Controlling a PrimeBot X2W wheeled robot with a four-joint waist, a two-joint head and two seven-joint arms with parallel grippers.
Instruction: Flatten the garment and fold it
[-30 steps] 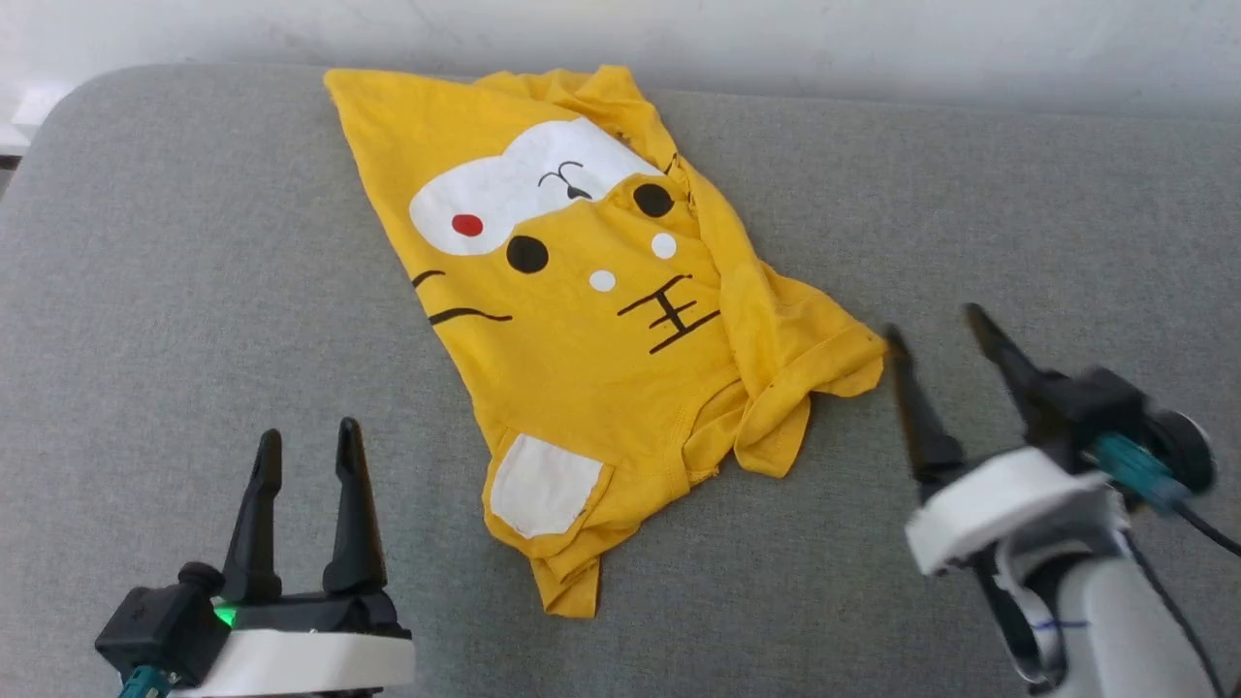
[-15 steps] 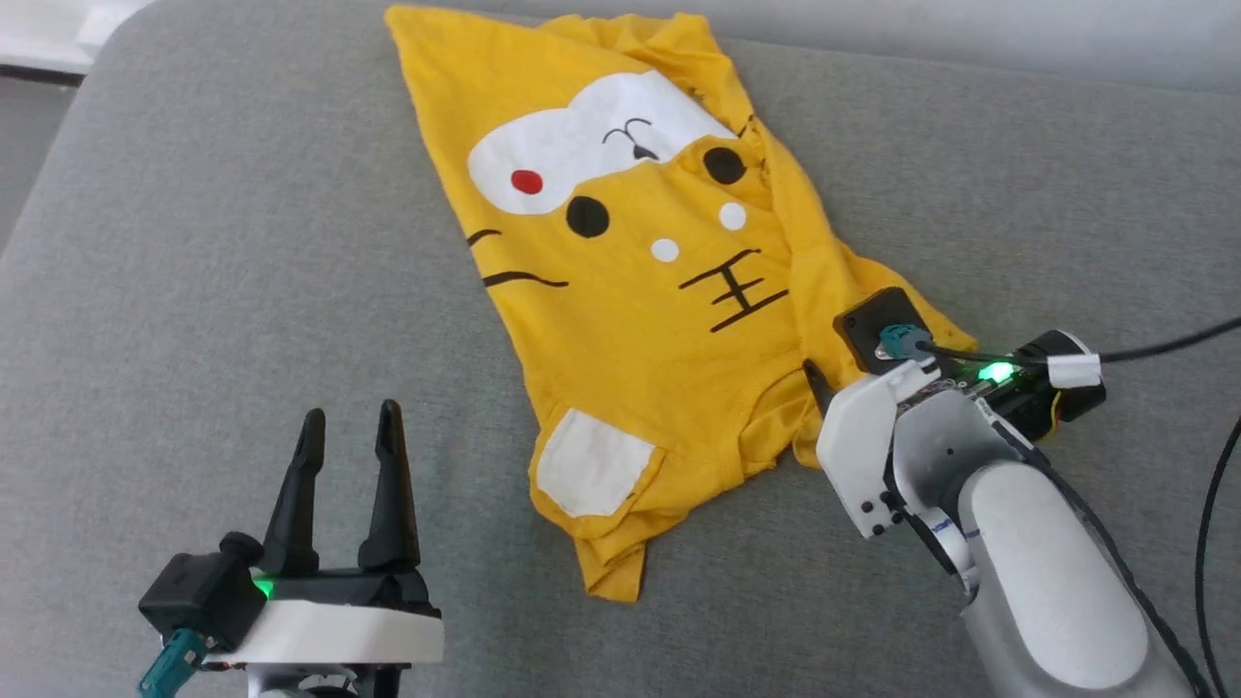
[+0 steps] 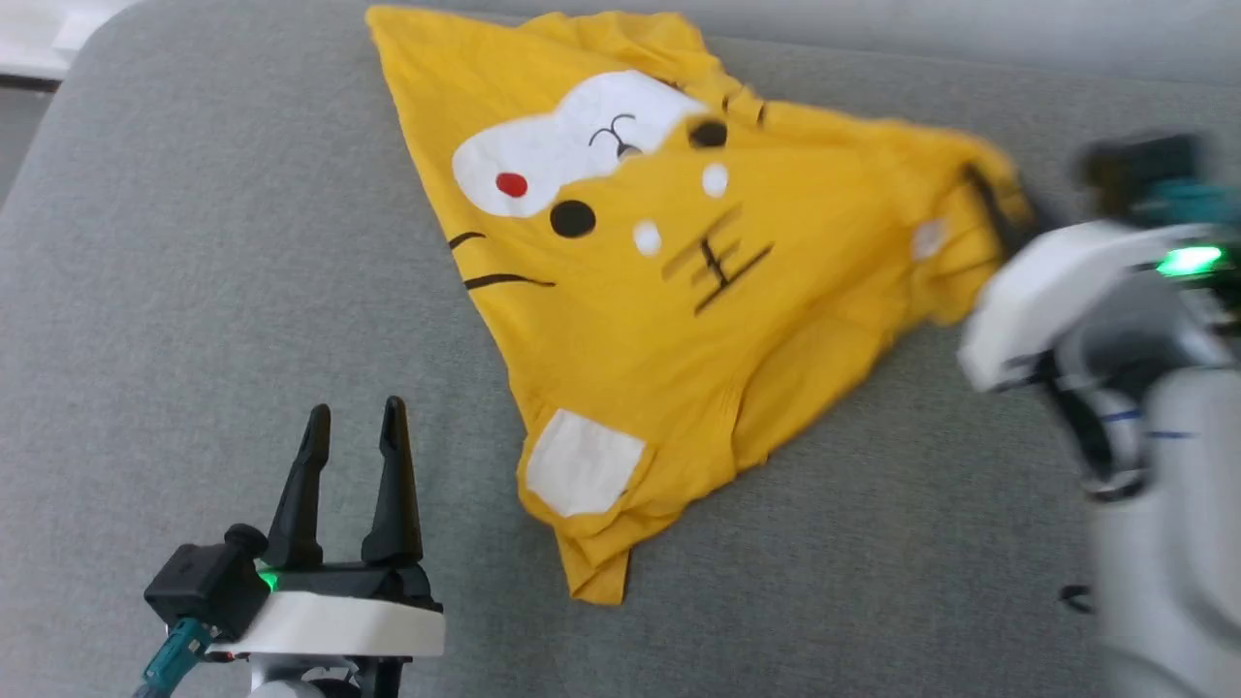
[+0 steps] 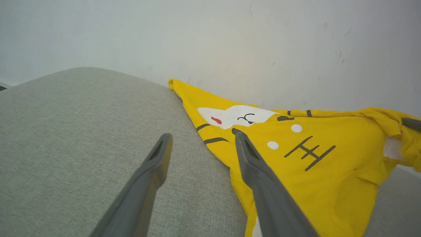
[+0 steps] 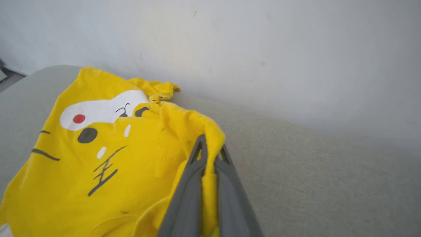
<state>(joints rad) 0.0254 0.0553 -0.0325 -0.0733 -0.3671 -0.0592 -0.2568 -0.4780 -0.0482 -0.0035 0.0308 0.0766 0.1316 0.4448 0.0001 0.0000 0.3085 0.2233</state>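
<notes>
Bunching between the right hand (image 5: 210,148) fingers: the garment's (image 3: 620,320) edge.

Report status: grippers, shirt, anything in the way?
Right gripper shut on garment edge. Left gripper open, apart from it. Shirt crumpled on grey cushion. Nothing in the way.

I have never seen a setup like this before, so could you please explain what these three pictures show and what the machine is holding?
This is a two-armed robot, and each arm ends in a gripper with two long dark fingers. One picture looks down from its head; the other two come from cameras on its wrists, looking along the fingers. A yellow T-shirt with a cartoon cat face lies on a grey cushioned surface by a pale wall. The right gripper is shut on a bunched edge of the shirt, with the cloth stretched toward it. The left gripper is open and holds nothing, beside the shirt.
</notes>
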